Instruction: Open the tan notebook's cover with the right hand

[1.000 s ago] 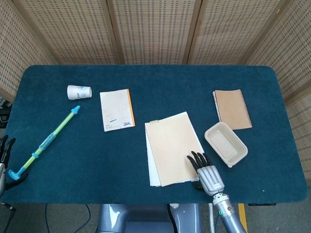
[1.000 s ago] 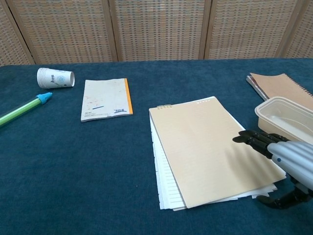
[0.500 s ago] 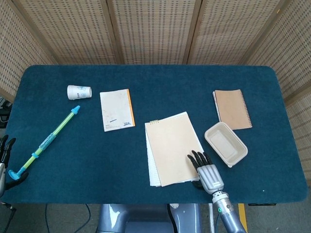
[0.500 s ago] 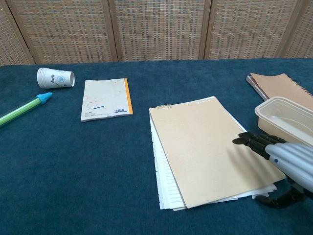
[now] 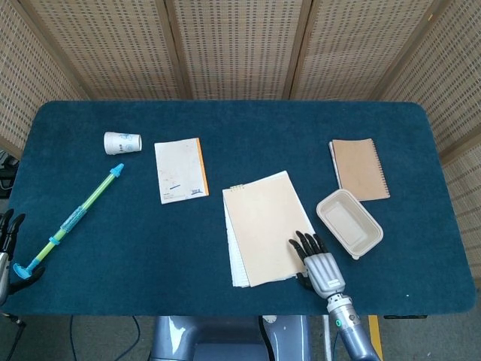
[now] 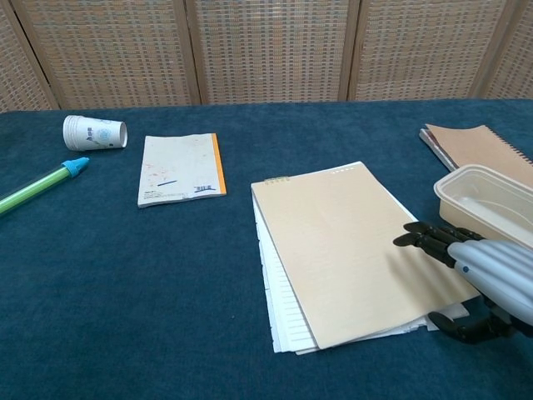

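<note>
The tan notebook (image 5: pixel 261 226) (image 6: pixel 337 242) lies shut in the middle of the blue table (image 5: pixel 248 128), with white pages showing along its left and bottom edges. My right hand (image 5: pixel 319 265) (image 6: pixel 479 275) is at its lower right corner. The fingers (image 6: pixel 420 240) stretch flat just over the cover, and the thumb (image 6: pixel 456 328) curls in at the corner's edge; whether it is under the cover I cannot tell. My left hand (image 5: pixel 7 239) shows only at the far left edge of the head view, fingers apart and holding nothing.
A beige plastic container (image 5: pixel 349 222) (image 6: pixel 487 204) stands right beside my right hand. Behind it lies a brown spiral notebook (image 5: pixel 361 169) (image 6: pixel 475 143). A white pad with an orange edge (image 5: pixel 180 170), a tipped paper cup (image 5: pixel 122 142) and a green-blue toy pump tube lie to the left.
The right hand's thumb has moved in against the notebook's lower right corner. The notebook has shifted slightly to the left.
</note>
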### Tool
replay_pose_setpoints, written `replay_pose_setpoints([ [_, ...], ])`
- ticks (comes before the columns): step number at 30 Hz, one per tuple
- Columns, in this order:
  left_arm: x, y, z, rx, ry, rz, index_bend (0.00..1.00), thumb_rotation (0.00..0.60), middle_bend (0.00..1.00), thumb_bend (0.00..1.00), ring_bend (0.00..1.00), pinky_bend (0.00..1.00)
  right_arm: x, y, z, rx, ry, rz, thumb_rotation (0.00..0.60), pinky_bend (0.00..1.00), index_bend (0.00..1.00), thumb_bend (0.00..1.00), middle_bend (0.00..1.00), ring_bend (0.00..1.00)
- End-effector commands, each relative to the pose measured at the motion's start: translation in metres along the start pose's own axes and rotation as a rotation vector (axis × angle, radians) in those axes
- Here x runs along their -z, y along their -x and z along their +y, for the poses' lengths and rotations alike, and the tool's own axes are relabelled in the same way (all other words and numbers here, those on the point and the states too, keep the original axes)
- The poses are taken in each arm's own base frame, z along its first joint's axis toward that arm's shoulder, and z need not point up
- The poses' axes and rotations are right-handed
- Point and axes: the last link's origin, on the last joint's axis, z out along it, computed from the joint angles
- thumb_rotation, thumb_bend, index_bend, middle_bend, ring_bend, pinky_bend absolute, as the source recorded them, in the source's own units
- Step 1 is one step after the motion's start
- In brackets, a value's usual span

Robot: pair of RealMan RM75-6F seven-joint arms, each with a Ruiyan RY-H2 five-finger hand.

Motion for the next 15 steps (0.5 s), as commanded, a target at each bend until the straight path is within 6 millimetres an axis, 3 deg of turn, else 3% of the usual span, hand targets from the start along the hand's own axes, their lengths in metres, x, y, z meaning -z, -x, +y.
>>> replay_pose_setpoints([
  [1,0.0,0.0001,-0.0003,0.001,-0.001,-0.001,0.0,0.6,0.0,0.1,0.0,0.05,-0.0016,0.0,-0.0001,-0.004,-0.001,0.001,0.6,0.01,0.14,0.55,0.0,0.0],
  [15,-0.0003,-0.0003,-0.0005,0.005,0.001,-0.004,0.0,0.6,0.0,0.1,0.0,0.05,-0.0043,0.0027,0.0036,0.028,0.014,-0.027,0.6,0.01,0.14,0.54,0.0,0.0],
])
